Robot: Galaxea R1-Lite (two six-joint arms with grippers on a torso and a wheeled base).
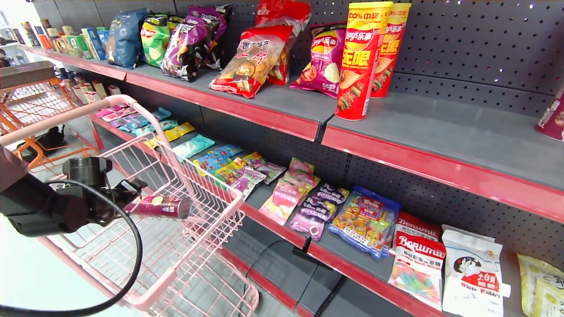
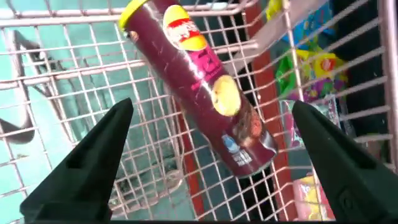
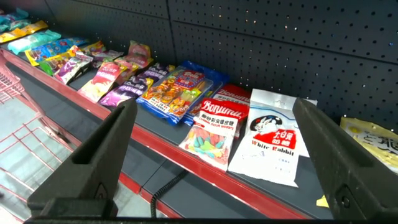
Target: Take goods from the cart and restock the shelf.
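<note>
Where the head view takes in the aisle, the pink wire cart (image 1: 152, 295) sits at 8 o'clock: thin welded mesh, thick rounded tube at rim and handle.

- Task item: a maroon chip can (image 1: 158, 207), a smooth glossy cylinder, lies tilted inside the cart basket, its grey end toward 3 o'clock.
- Left gripper (image 2: 211, 104): black, wedge-shaped fingers (image 2: 87, 162) spread wide, one on each side of the can, touching neither side.
- Right gripper (image 3: 212, 104): the same black wedges, spread wide with nothing between them, held in front of the lower shelf (image 3: 68, 96).

Surfaces and room:
- Upper shelf (image 1: 440, 127), 12 to 3 o'clock: flat matte grey deck with a red front lip. Two tall yellow-and-red chip cans (image 1: 363, 61) stand upright at 1 o'clock, with crinkled foil snack bags to their left.
- Dark perforated pegboard (image 1: 476, 39) backs both shelf levels.
- The lower shelf carries flat candy packets lying face up, including a white rabbit bag (image 1: 473, 273) at 4 o'clock.
- An orange wire cart (image 1: 39, 101) stands at 9 o'clock on a pale floor.
- A black coiled cable (image 1: 328, 290) hangs below the lower shelf at 5 o'clock.

Between views:
- The left wrist view adds the can's yellow lid and printed chip picture.
- The right wrist view brings the packets close.
- The head view gives the upper shelf.
</note>
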